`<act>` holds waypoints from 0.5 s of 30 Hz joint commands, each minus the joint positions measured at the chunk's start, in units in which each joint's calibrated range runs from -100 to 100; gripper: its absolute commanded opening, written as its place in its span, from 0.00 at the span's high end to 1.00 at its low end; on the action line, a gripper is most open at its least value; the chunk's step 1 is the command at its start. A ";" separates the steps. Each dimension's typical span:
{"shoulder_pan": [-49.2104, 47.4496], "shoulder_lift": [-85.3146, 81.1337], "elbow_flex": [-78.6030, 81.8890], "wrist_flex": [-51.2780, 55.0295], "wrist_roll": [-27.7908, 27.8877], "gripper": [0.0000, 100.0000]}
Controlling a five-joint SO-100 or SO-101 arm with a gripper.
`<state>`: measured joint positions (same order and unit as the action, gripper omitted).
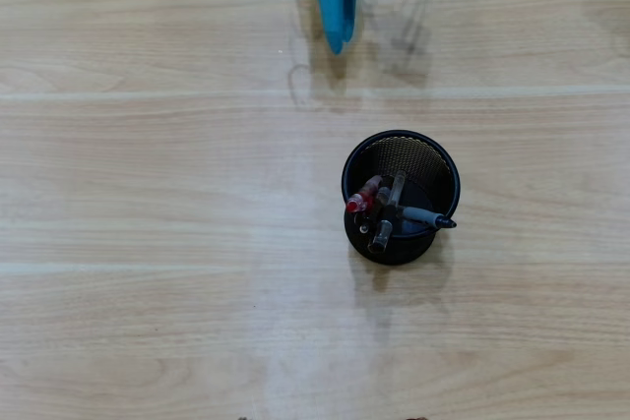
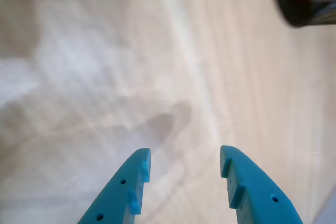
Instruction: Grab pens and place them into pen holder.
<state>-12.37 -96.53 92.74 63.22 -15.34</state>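
Blue gripper (image 2: 184, 163) fingers frame the wrist view, spread apart and empty above the pale wood-grain table (image 1: 148, 194). Well away from the gripper stands the black mesh pen holder (image 1: 433, 159), the pens (image 1: 389, 206) leaning inside it.

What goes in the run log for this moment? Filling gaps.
tool: open, empty | pens: in holder | table: no loose pens seen
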 commanded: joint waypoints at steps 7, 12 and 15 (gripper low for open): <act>-4.08 -3.05 0.92 10.91 0.39 0.85; -6.42 -2.88 1.01 10.56 -0.03 0.84; -6.50 -2.88 1.01 10.48 -0.03 0.84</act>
<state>-18.70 -99.24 93.63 71.23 -15.39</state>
